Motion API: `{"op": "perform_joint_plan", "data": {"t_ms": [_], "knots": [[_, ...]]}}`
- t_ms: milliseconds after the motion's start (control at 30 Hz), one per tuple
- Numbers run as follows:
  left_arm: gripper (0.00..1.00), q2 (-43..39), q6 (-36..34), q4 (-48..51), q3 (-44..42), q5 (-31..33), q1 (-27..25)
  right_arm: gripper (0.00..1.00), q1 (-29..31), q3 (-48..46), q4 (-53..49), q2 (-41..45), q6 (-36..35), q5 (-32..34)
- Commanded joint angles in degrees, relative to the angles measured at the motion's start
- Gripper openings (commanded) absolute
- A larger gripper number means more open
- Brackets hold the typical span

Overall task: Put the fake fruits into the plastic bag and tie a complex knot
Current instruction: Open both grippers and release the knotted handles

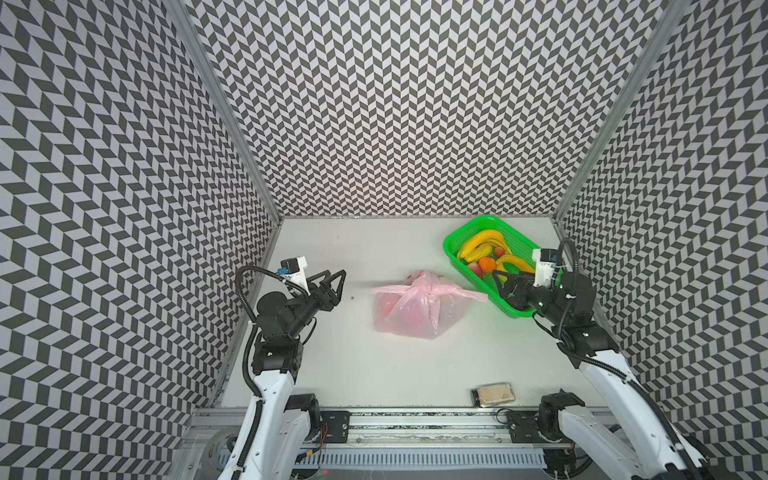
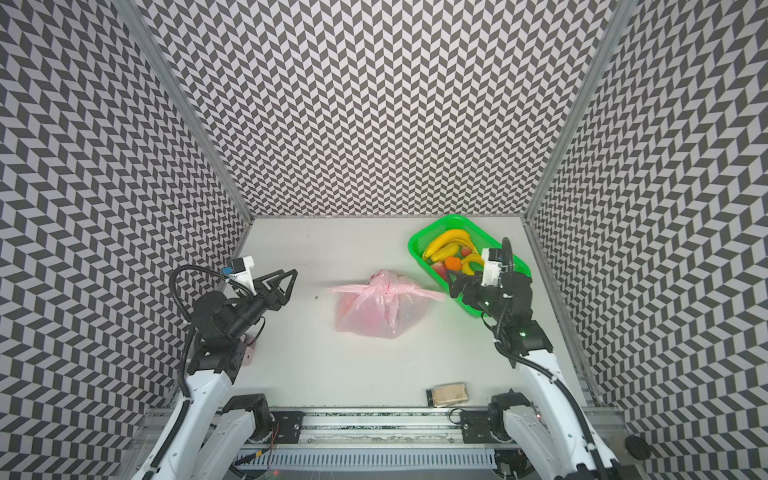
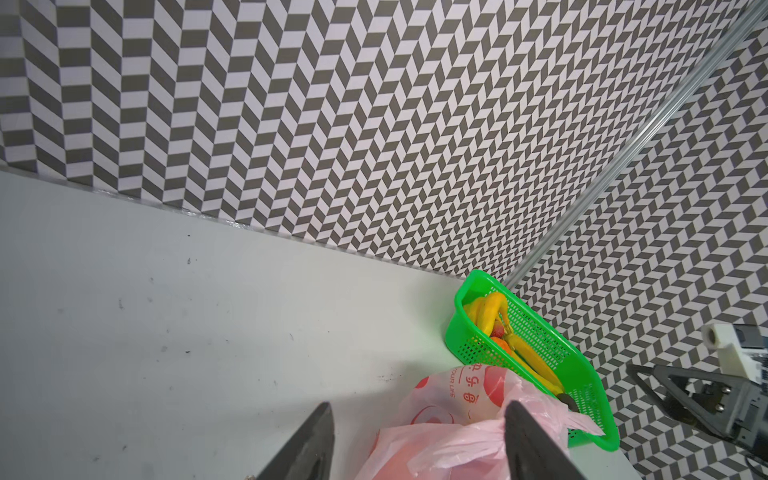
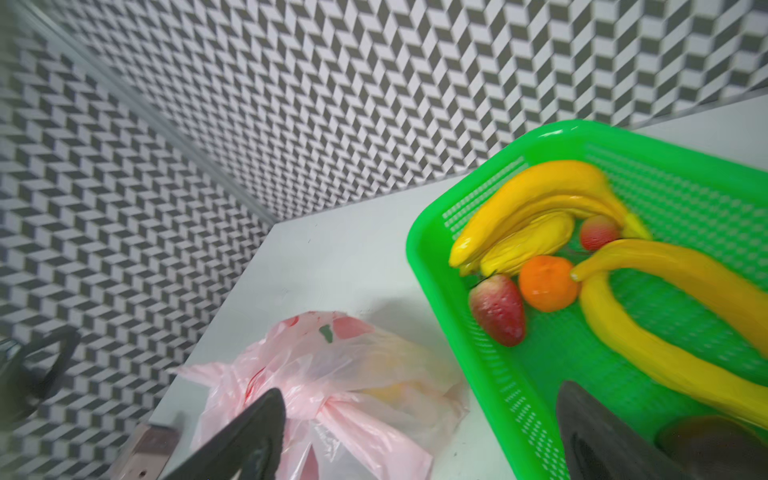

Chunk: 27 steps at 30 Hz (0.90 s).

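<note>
The plastic bag (image 1: 415, 311) lay on the table (image 1: 353, 249) between the two grippers, and both top views showed it closed at its top by the knot (image 1: 432, 287). The long axis of the knot ran from one gripper to the other, so each loose end pointed toward one of them. The end on the side of the right gripper (image 1: 498, 286) reached almost to its fingertips. The end on the side of the left gripper (image 1: 338, 286) stopped well short, with bare table between them, so the right arm was the nearer one. Both grippers had their jaws spread wide and held nothing; in each wrist view the bag lay beyond the tips and nothing sat between the fingers. The left arm was folded at its elbow, and its gripper was raised and aimed across at the bag. The right arm was also bent, and its gripper hung over the near corner of the green basket (image 1: 453, 241), aimed at the knot. Some fake fruits (image 1: 484, 241) lay in that basket, just behind and beside the right gripper, while reddish shapes showed through the film of the bag. I judge that any further pull on the knot should begin at the right end.
</note>
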State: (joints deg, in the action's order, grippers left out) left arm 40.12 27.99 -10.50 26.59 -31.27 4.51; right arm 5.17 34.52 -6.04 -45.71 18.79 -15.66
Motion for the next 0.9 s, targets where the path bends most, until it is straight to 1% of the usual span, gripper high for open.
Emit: {"op": "perform_joint_plan", "data": {"t_ms": [0, 100, 167, 233, 333, 433, 533, 567, 633, 700, 800, 867], "knots": [[0.77, -0.95, 1.19, 3.22, 0.97, 4.67, 0.74, 0.99, -1.67, -2.78, -3.40, 3.43, 2.24, 10.81], [0.86, -1.82, 1.77, 3.45, 0.05, 5.97, 1.20, 0.99, -3.58, -3.43, -7.74, 4.77, 3.79, 16.91], [0.91, -2.25, 2.56, 3.43, -0.78, 6.66, 1.45, 0.99, -5.07, -4.73, -8.85, 5.90, 4.88, 19.57], [0.92, -2.30, 3.24, 2.94, -1.51, 6.42, 1.57, 0.99, -6.82, -6.40, -8.32, 5.64, 5.92, 18.42], [0.93, -1.82, 4.23, 2.42, -1.99, 5.11, 1.73, 0.99, -8.92, -8.85, -6.96, 3.52, 9.59, 14.94], [0.94, -1.39, 4.39, 2.59, -1.86, 4.46, 1.81, 0.99, -9.29, -11.74, -4.66, 2.14, 12.63, 15.38], [0.94, -1.36, 4.10, 2.76, -1.74, 4.28, 1.89, 0.99, -9.30, -13.80, -2.01, 0.74, 13.79, 15.69], [0.94, -1.36, 4.01, 2.86, -1.72, 4.28, 1.90, 0.99, -9.30, -14.18, -0.76, -0.07, 13.87, 14.26], [0.94, -1.19, 3.99, 2.70, -1.89, 4.05, 1.96, 0.99, -9.30, -15.24, 4.26, -2.04, 13.20, 8.39], [0.94, -0.99, 3.84, 2.50, -2.05, 3.85, 1.99, 1.00, -9.22, -15.09, 9.17, -4.80, 9.17, 0.81], [0.94, -0.42, 3.20, 2.83, -1.93, 3.76, 2.08, 1.00, -8.95, -11.65, 10.73, -10.27, 5.61, -5.98], [0.94, -0.11, 2.79, 2.94, -1.78, 3.59, 2.22, 1.00, -8.86, -9.79, 12.57, -13.94, 4.72, -10.39]]}}
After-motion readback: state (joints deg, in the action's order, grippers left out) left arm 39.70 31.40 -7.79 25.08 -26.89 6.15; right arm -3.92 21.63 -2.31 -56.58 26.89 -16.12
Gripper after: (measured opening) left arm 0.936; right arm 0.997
